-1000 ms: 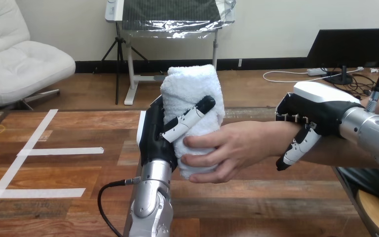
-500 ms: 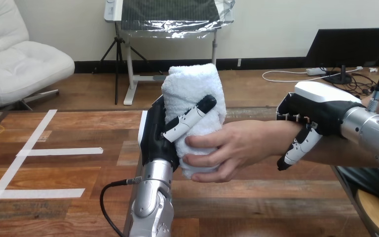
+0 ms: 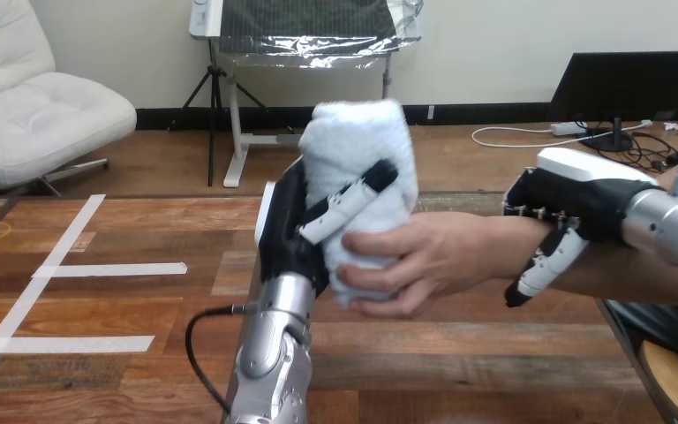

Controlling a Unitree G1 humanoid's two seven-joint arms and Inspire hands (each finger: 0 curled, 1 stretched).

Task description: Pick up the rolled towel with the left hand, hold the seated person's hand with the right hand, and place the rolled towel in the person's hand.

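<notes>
My left hand (image 3: 296, 234) is clenched round the towel (image 3: 357, 141), holding it upright above the table (image 3: 124, 309), and the person's hand (image 3: 415, 261) is wrapped round the towel's lower half, right against mine. My right hand (image 3: 574, 199) sits over the person's wrist (image 3: 494, 243), thumb pointing down its near side. The risk I see is opening too soon: if their grasp is loose, the roll could tip out and drop.
</notes>
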